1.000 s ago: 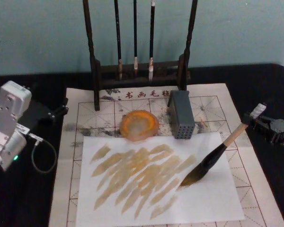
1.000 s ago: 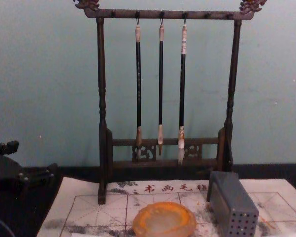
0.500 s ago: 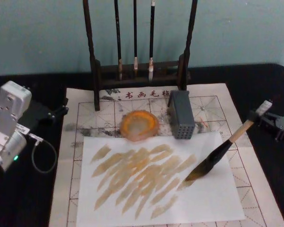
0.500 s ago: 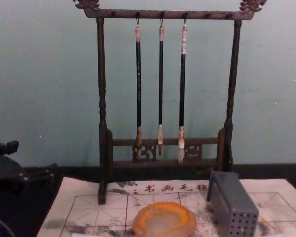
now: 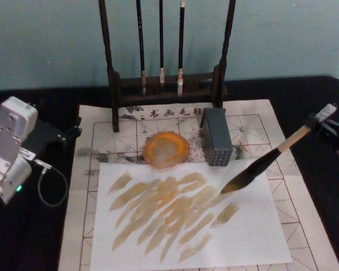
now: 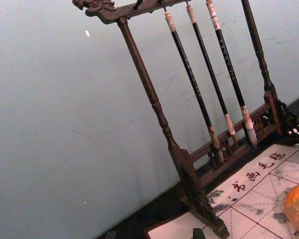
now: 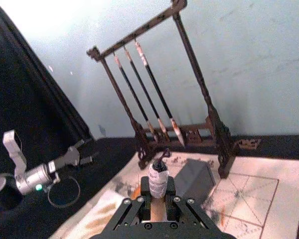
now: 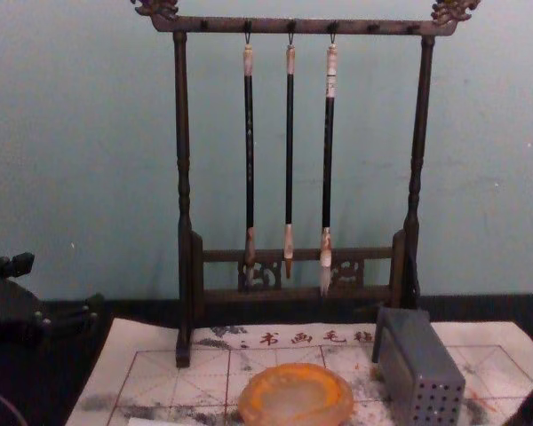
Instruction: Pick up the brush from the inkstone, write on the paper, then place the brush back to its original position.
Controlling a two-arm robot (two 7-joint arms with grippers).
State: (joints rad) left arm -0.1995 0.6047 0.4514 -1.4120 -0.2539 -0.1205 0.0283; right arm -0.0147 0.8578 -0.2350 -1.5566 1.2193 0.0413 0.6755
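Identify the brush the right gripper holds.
The right gripper clamps the thick tan-handled, dark-bristled brush; the three thin black brushes hang on the wooden rack.

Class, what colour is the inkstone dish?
Orange-brown; the inkstone shows best in the head view.

The wooden rack (image 5: 109,62) with its 3 hanging brushes (image 5: 161,34) closes off the back, and just in front of it the inkstone (image 5: 166,149) and the upright grey box (image 5: 216,144) stand on the paper (image 5: 101,132) with a narrow gap between them. The brush (image 5: 271,155), clamped in the right gripper (image 7: 158,194), slants from the right edge down to the white sheet (image 5: 254,231) just in front of the box, barring that side. The sheet's front and left parts lie open from above, and the left gripper (image 5: 73,131) sits off the paper's left edge.
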